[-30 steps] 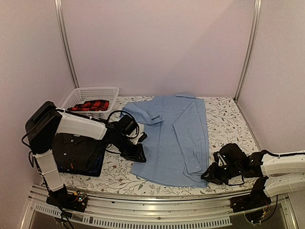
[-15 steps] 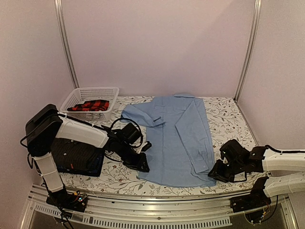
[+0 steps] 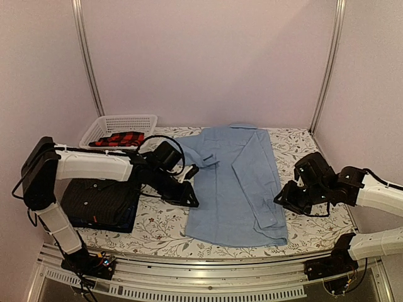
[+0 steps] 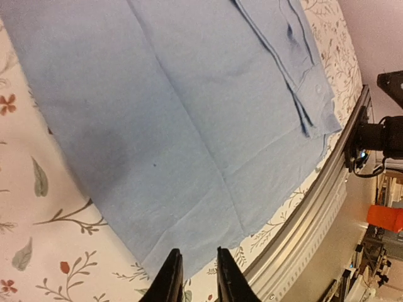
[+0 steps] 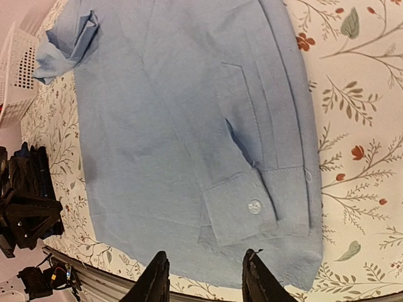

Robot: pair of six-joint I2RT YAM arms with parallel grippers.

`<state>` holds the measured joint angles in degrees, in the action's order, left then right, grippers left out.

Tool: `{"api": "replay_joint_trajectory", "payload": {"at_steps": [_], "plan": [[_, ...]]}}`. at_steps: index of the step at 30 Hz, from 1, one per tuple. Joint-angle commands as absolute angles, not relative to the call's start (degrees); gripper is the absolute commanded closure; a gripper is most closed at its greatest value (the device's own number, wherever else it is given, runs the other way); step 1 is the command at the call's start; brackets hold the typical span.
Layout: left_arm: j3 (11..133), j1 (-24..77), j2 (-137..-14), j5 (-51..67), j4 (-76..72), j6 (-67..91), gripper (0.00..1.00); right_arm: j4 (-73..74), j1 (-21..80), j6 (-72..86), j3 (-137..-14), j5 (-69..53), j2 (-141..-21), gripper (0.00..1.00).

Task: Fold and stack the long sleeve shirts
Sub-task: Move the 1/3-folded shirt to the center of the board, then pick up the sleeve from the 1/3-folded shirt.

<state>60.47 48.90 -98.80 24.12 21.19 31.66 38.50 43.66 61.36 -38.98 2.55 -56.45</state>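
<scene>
A light blue long sleeve shirt (image 3: 233, 182) lies flat on the floral table, one sleeve folded down over its body with the buttoned cuff (image 5: 255, 206) near the hem. My left gripper (image 3: 189, 196) hovers at the shirt's near left corner (image 4: 189, 242). Its fingers (image 4: 196, 251) stand narrowly open with nothing between them. My right gripper (image 3: 286, 198) hangs over the shirt's right edge, and its fingers (image 5: 204, 259) are open above the hem. A folded black pinstriped shirt (image 3: 101, 200) rests at the left on a dark navy one (image 3: 130, 217).
A white lattice basket (image 3: 119, 123) at the back left holds a red plaid cloth (image 3: 119, 139). The metal rail (image 3: 201, 277) runs along the near table edge. Bare floral tablecloth (image 3: 302, 151) lies to the right of the shirt.
My right gripper rose and drew back from the near right hem while its jaws widened. The left gripper rose above the hem, and the shirt's lower edge now sits further right.
</scene>
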Motion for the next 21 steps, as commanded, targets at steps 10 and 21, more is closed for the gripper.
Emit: {"api": "replay_joint_trajectory", "payload": {"at_steps": [10,21], "plan": [[77.6,36.1,-103.5,14.1,25.2,29.3,0.78,15.6,41.1,33.1,-60.1,1.2,-84.2,0.52],[93.2,37.1,-119.0,1.3,26.6,34.3,0.63,11.5,39.1,21.4,-73.2,2.1,-99.6,0.48]]}}
